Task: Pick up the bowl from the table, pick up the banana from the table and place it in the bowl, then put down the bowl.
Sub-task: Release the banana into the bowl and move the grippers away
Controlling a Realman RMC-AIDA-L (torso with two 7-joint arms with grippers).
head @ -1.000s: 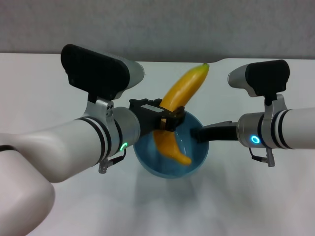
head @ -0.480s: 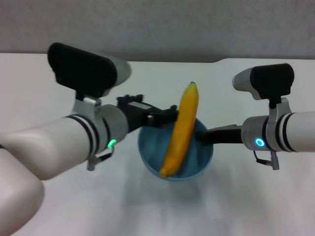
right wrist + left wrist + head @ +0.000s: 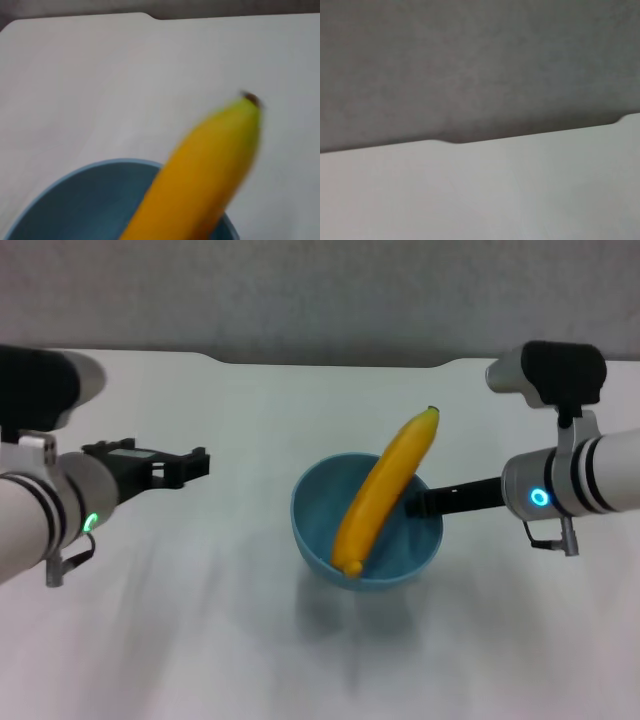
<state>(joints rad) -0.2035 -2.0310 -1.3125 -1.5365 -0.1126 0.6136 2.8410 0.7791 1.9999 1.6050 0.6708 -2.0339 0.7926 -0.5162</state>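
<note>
A plain grey wall [image 3: 330,295] fills the space behind the work area, evenly toned and faintly mottled, with no seams or fixtures showing on it. In the left wrist view the same wall [image 3: 470,65] takes up the upper part of the scene and darkens into a soft band of shadow where it meets the white surface below (the meeting line runs slightly slanted there). Light falls evenly from above, casting only pale, diffuse shadows on the white surface. The floor and any windows cannot be seen from these angles.
</note>
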